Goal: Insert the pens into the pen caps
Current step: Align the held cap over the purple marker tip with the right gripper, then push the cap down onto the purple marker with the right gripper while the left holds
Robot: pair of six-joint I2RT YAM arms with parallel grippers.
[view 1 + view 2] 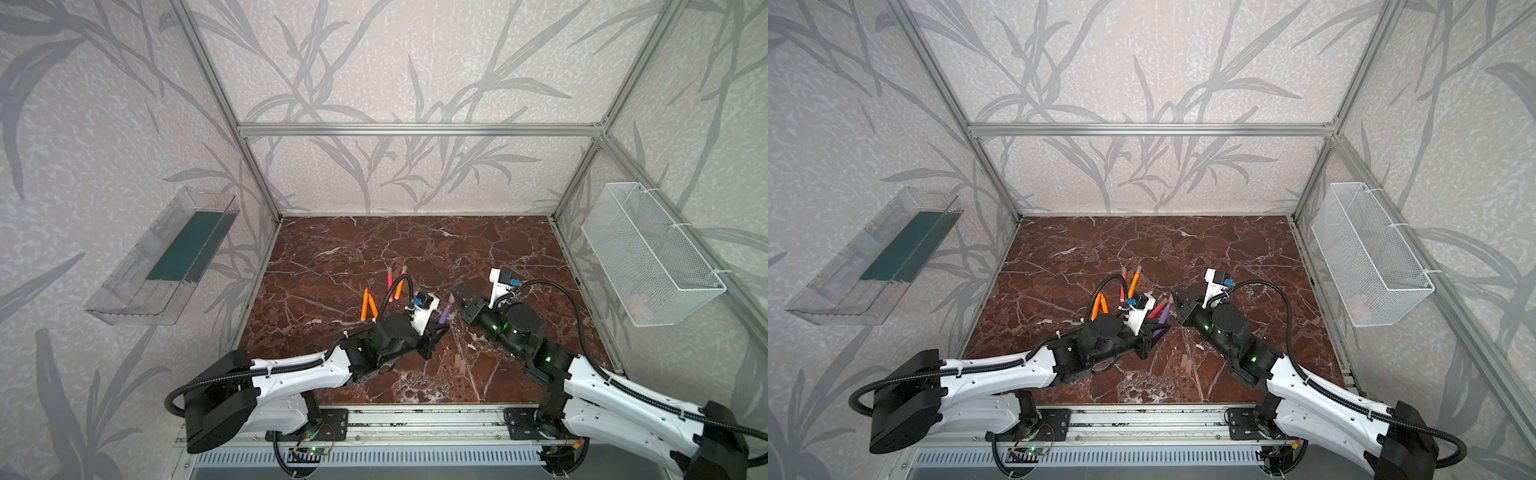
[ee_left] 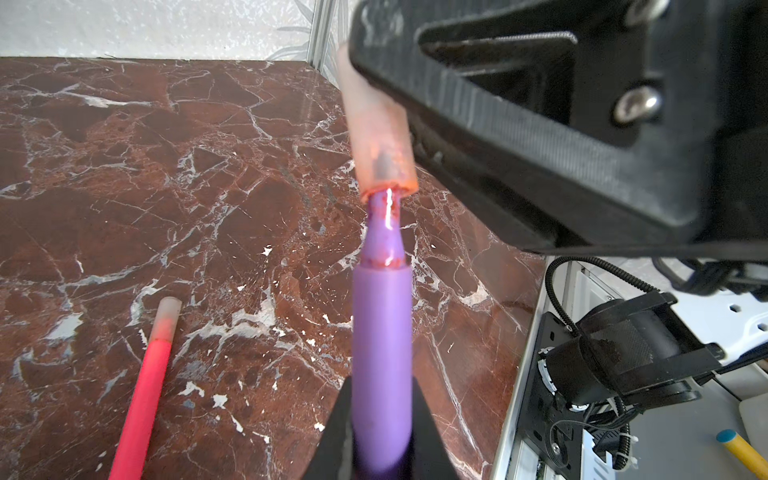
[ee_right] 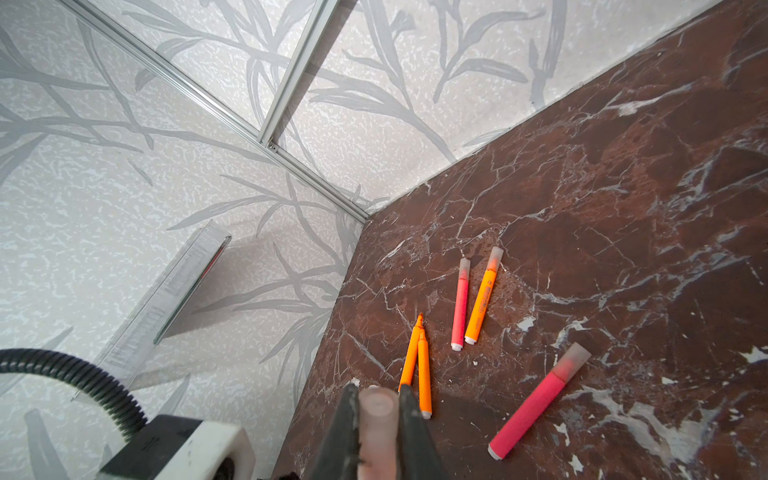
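Item: purple pen (image 2: 381, 307), centre frame, clamped in left gripper (image 2: 381, 386); right gripper (image 3: 378, 392) pinches pen cap (image 2: 376, 124) (mouth at tip, aligned for insertion)

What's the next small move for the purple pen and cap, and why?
Probably push the cap straight onto the purple pen. Only the tip sits in the cap's mouth; the tapered neck is exposed. The left gripper grips the pen, the right gripper the cap.
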